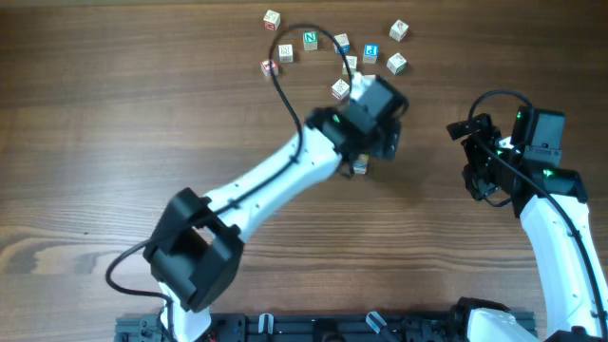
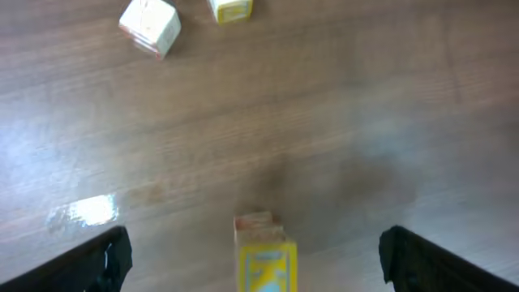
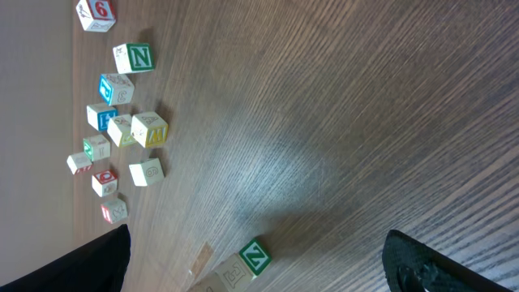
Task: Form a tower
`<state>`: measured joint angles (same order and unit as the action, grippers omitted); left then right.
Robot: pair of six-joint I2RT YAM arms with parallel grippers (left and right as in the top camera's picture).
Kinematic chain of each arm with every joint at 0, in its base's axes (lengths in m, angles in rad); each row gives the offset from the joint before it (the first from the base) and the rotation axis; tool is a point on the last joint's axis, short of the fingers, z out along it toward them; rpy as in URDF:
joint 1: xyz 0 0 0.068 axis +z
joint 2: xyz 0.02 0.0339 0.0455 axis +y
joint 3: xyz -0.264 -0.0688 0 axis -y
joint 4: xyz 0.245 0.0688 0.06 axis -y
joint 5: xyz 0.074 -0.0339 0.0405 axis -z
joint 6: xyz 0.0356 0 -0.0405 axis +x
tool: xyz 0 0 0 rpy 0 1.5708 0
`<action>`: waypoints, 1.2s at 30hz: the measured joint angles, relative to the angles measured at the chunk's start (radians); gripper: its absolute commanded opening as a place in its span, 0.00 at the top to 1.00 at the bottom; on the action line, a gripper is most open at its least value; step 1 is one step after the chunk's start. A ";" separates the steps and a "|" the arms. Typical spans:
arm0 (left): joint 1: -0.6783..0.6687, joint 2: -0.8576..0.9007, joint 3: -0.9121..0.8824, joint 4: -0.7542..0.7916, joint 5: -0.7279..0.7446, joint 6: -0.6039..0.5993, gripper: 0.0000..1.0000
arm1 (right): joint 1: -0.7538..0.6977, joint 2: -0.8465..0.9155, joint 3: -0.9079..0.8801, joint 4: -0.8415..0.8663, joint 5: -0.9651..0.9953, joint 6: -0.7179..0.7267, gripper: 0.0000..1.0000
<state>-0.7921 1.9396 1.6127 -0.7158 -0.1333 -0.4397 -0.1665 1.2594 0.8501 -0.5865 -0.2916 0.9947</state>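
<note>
Item 1: wooden table (image 1: 95,114), brown grain, bearing all that follows

Item 2: left arm (image 1: 266,176), white with black joints, reaching from the near edge to mid-table

Item 3: right arm (image 1: 560,237), same make, at the right side, well apart from the cubes

Item 4: left gripper (image 2: 255,243), poised directly above the tower; fingers (image 2: 97,264) spread wide, one on each side of the stack, touching nothing and holding nothing

Item 5: right gripper (image 1: 480,157), fingers (image 3: 454,264) spread wide at the frame edges of its own view, empty

Item 6: tower (image 2: 263,255), narrow stack of pale cubes, yellow face on top, standing at mid-table on the near side of the loose cubes; from overhead mostly hidden under the left gripper

Item 7: loose cubes (image 1: 342,47), scattered singly at the far side; among them a green N cube (image 3: 134,57) and a red 6 cube (image 3: 97,10)
</note>
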 measured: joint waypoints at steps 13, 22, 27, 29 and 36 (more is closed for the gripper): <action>0.167 0.016 0.133 -0.227 0.348 0.008 0.01 | 0.000 0.000 0.000 0.000 0.000 0.000 0.00; 0.050 0.130 0.135 -0.227 0.190 0.015 0.00 | 0.000 0.000 0.000 0.000 0.000 0.000 0.00; 0.025 0.189 0.135 -0.224 0.153 0.017 0.01 | 0.000 0.000 0.000 0.000 0.000 0.000 0.00; 0.021 0.198 0.135 -0.215 0.152 0.017 0.02 | 0.000 0.000 0.000 0.000 0.000 0.000 0.00; 0.021 0.257 0.135 -0.215 0.148 0.024 0.10 | 0.000 0.000 0.000 0.000 0.000 0.000 0.00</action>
<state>-0.7715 2.1967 1.7481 -0.9310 0.0151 -0.4160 -0.1665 1.2594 0.8501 -0.5869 -0.2913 0.9947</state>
